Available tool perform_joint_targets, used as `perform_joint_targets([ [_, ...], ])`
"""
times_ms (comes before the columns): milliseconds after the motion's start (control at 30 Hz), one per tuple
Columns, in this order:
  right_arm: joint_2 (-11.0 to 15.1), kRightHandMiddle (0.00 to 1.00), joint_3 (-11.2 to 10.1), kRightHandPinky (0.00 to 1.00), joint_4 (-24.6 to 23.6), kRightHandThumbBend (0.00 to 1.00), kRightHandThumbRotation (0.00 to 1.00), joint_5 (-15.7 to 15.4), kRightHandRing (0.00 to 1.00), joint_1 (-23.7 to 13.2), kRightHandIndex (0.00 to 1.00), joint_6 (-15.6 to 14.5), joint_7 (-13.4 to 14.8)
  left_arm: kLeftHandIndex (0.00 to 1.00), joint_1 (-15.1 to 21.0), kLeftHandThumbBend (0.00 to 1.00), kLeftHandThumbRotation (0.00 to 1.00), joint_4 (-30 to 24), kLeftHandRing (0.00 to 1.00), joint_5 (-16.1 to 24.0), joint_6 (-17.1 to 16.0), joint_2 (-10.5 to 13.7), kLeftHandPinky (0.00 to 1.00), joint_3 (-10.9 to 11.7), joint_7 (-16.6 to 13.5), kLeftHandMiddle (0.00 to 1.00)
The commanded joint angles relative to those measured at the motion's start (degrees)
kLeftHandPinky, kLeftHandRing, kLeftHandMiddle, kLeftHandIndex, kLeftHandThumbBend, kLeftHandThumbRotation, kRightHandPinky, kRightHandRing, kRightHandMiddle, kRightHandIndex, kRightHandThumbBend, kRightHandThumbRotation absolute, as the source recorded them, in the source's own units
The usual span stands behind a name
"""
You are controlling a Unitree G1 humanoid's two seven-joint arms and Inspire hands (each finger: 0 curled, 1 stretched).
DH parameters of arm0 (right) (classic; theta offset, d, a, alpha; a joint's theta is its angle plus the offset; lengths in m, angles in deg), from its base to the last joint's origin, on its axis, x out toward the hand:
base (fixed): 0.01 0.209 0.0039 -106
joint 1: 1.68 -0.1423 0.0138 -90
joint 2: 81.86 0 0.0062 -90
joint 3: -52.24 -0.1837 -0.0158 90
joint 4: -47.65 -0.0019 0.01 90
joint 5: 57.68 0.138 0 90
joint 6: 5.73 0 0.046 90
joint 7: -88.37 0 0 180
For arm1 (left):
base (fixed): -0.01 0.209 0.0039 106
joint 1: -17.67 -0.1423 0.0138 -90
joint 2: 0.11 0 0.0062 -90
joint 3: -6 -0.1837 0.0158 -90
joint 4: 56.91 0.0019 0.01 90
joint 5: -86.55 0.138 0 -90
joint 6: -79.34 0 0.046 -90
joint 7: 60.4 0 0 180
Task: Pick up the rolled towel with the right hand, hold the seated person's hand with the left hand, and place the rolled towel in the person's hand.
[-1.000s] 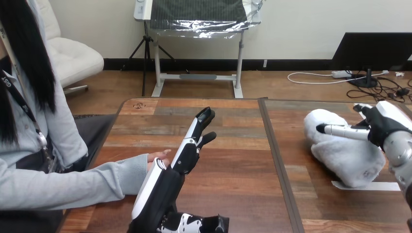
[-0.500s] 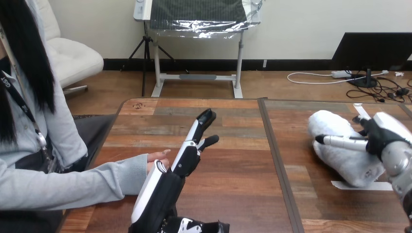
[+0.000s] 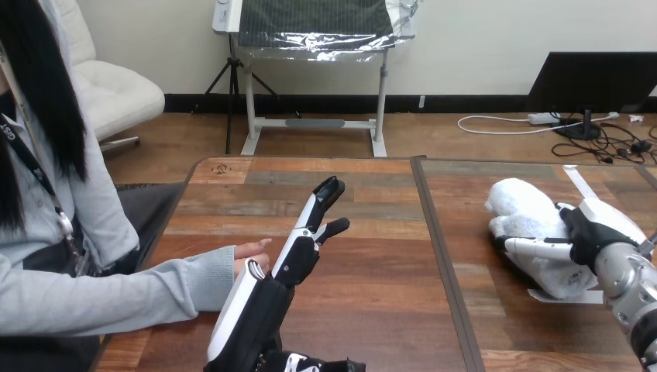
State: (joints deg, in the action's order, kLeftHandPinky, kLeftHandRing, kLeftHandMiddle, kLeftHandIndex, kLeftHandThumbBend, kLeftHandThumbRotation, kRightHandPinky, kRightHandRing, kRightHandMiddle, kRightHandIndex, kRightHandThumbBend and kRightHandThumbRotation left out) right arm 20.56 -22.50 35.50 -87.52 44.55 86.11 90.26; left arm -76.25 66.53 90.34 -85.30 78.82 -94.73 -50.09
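Head view, looking down across a wooden desk [image 3: 372,271]. A person sat at the desk's left edge with a forearm laid on the wood. The person's hand [image 3: 252,249] rested a little in from that edge, about midway between the near and far edges.

The left robot hand [image 3: 267,298] rose from the near edge, just beside the person's hand on its right. Its fingers were spread and straight, pointing toward the far edge, with the thumb jutting to the right. It partly hid the person's hand. No finger was curled round that hand, and whether the two touched could not be told.

The rolled towel [image 3: 527,213], white and fluffy, lay on the desk close to the right edge, well apart from the person's hand. A strip of white tape [image 3: 577,296] showed at the towel's near end.

The right robot hand [image 3: 590,236] sat against the towel's right side. One finger reached straight across its near side. The hand was not closed round the towel.

The step in hand appeared to be the first one, picking up the towel, with the grasp not yet made. The next move likely called for the right robot hand to curl its fingers and thumb round the roll before lifting. The left robot hand would then need to close gently on the person's hand.
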Motion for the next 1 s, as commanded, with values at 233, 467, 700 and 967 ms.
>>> perform_joint_targets([
  [233, -5.1, 0.83, 2.0, 0.71, 0.6, 0.9, 0.67, -0.8, 0.81, 2.4, 0.94, 0.3, -0.9, 1.0, 0.6, 1.0, 0.74, -4.5, 0.99, 0.7, 0.5, -0.1, 0.88, 0.6, -0.7, 1.0],
  [467, -5.8, 0.82, 1.7, 0.7, 0.6, 0.89, 0.64, -0.5, 0.79, 2.6, 0.92, 0.0, -0.6, 1.0, 0.2, 1.0, 0.73, -5.0, 1.0, -0.4, 0.9, 0.0, 0.88, -0.3, -0.4, 1.0],
  [700, -6.3, 0.79, 1.4, 0.65, 0.6, 0.87, 0.58, -0.1, 0.76, 2.8, 0.88, 0.0, 0.4, 1.0, 0.1, 1.0, 0.73, -5.1, 1.0, 0.7, 0.5, -0.3, 0.88, 0.5, -0.9, 1.0],
  [967, -6.7, 0.73, -1.3, 0.58, 0.6, 0.84, 0.38, 2.6, 0.68, 2.9, 0.8, 0.2, 1.2, 1.0, 0.2, 1.0, 0.74, -4.9, 1.0, 0.3, 0.5, -0.1, 0.88, 0.2, -0.7, 1.0],
])
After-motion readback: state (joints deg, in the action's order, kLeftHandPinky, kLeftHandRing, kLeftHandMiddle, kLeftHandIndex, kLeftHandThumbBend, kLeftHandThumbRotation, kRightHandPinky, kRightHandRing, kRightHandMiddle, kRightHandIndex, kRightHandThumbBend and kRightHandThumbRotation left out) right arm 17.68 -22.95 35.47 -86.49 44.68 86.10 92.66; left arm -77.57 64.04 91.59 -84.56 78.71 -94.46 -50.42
